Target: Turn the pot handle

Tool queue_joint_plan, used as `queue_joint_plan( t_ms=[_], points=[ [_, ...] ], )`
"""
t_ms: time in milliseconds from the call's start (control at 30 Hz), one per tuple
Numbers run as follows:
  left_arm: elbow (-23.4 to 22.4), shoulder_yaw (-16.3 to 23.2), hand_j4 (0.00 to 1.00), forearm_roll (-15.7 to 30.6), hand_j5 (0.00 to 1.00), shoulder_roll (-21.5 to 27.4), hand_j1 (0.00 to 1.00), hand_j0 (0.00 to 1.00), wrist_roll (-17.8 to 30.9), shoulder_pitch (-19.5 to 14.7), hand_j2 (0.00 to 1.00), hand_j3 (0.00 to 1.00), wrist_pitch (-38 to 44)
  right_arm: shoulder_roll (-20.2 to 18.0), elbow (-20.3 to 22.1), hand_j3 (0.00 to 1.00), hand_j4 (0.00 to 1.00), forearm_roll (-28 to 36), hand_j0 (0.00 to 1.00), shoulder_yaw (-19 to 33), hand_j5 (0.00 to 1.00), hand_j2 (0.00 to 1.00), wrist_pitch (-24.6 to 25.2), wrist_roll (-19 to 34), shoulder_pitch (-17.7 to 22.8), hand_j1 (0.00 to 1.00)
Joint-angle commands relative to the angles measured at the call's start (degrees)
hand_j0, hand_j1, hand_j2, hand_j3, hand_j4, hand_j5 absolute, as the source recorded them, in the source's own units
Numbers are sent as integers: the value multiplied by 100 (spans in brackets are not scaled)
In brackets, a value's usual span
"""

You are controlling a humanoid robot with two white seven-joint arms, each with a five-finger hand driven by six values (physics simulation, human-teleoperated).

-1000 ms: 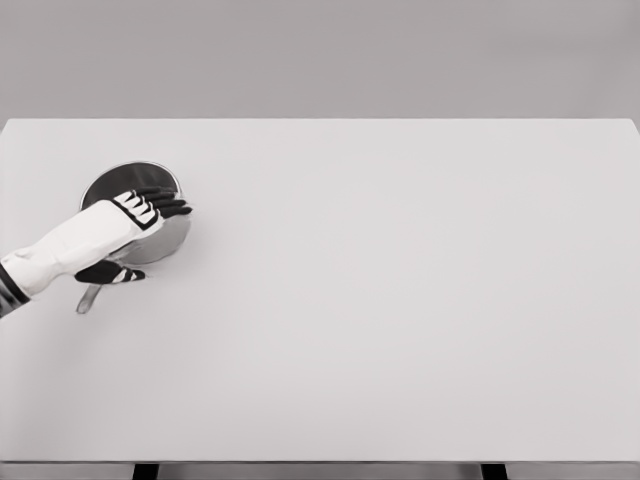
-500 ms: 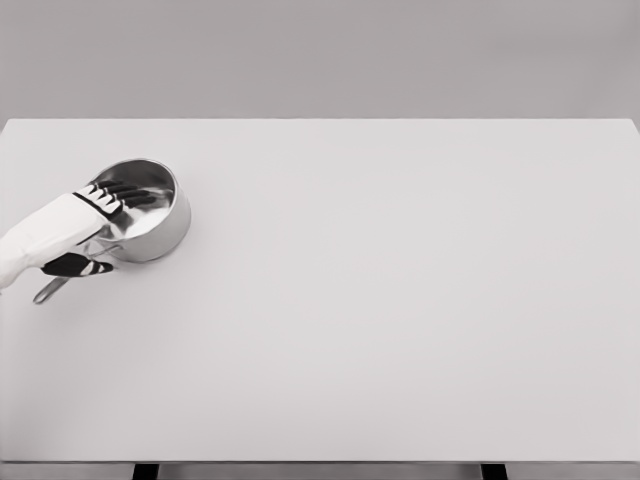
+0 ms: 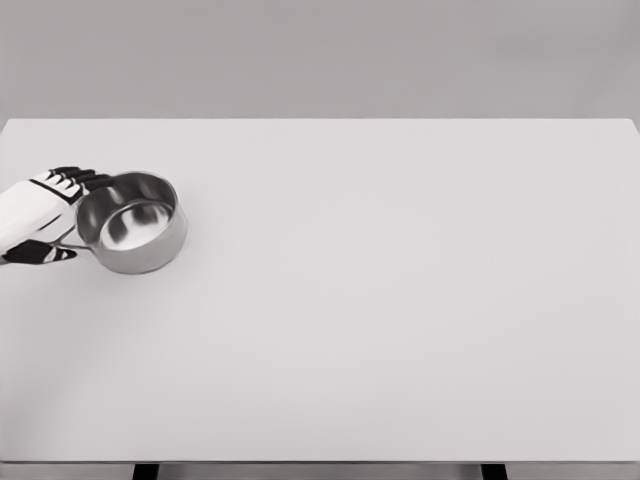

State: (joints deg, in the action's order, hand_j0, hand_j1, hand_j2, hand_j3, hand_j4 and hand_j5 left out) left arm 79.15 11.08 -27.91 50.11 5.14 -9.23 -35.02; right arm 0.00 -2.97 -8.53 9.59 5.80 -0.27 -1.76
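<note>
A shiny steel pot (image 3: 132, 222) stands upright on the white table (image 3: 400, 300) at the far left. Its handle points left, and only a short stub (image 3: 72, 244) shows before it disappears under my left hand (image 3: 62, 215). That hand lies just left of the pot, against its rim. The black fingers (image 3: 72, 177) are stretched out flat toward the far side and the thumb (image 3: 40, 254) is held apart on the near side. The fingers are not curled round anything. My right arm does not show.
The table's left edge runs close behind my left hand. The far edge (image 3: 320, 120) and near edge (image 3: 320, 461) are both well away from the pot.
My left hand has swept left and away from above the pot. The handle has swung from pointing toward the near left to pointing left. The pot's bowl now shows uncovered.
</note>
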Motion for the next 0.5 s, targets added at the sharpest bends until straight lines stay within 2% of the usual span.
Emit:
queue_joint_plan(
  t_ms=[0,133,467],
  points=[
    [-13,-71,100,-30,100,8,100,100,5,0,100,100,2,0,-2,100,100,0,100,-1,100,100,0,1,0,100],
    [-172,-141,100,-267,100,-45,100,100,5,-17,100,100,2,0,-2,100,100,-9,100,-1,100,100,0,1,0,100],
    [-365,-238,100,-434,100,-63,100,100,5,-88,100,100,2,0,-2,100,100,0,100,-1,100,100,0,1,0,100]
  ],
)
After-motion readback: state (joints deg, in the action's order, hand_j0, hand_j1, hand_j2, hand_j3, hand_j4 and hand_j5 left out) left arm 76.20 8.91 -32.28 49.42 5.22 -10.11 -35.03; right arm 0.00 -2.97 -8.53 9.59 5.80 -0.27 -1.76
